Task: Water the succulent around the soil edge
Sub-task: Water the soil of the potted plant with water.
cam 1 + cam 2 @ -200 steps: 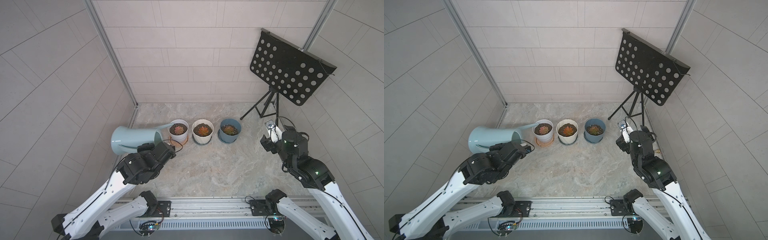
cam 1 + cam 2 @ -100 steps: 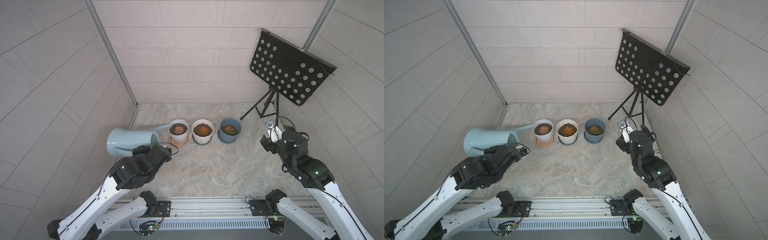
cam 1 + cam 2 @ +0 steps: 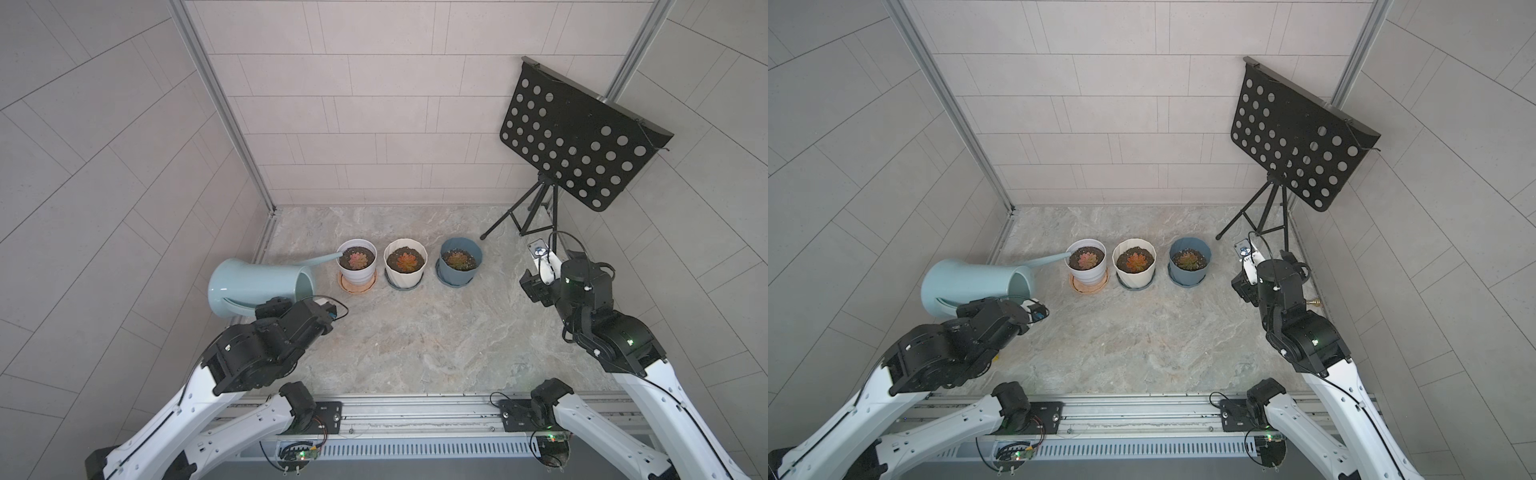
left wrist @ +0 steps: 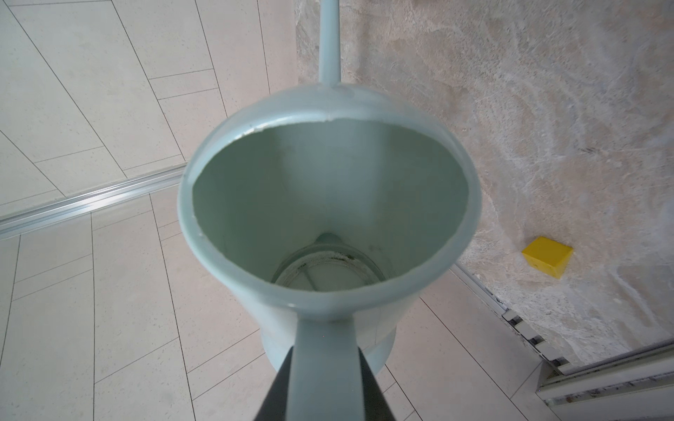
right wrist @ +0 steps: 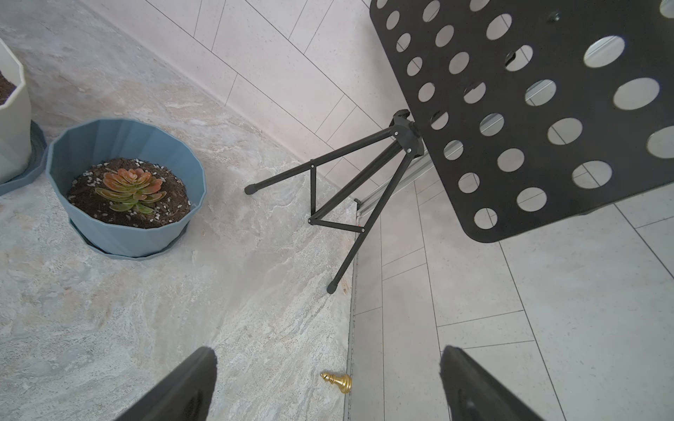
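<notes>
Grips the flat handle of the pale blue watering can with the left gripper, jaws pinched narrow against its two sides. Holds the can tipped nearly onto its side, just beside the white pot, on the side away from that pot's neighbours. Reaches the long spout to the white pot's rim, tip at the soil edge and apart from the pink succulent in the middle. Cannot tell from the top views whether water runs. Sets the white pot on a terracotta saucer, with a cream pot just beside it and a blue pot next along the same row. Hangs the right gripper well apart from the white pot, out past the blue pot, jaws spread wide with nothing between them. Places a black music stand farther still from the white pot on that side, toward the back wall.
</notes>
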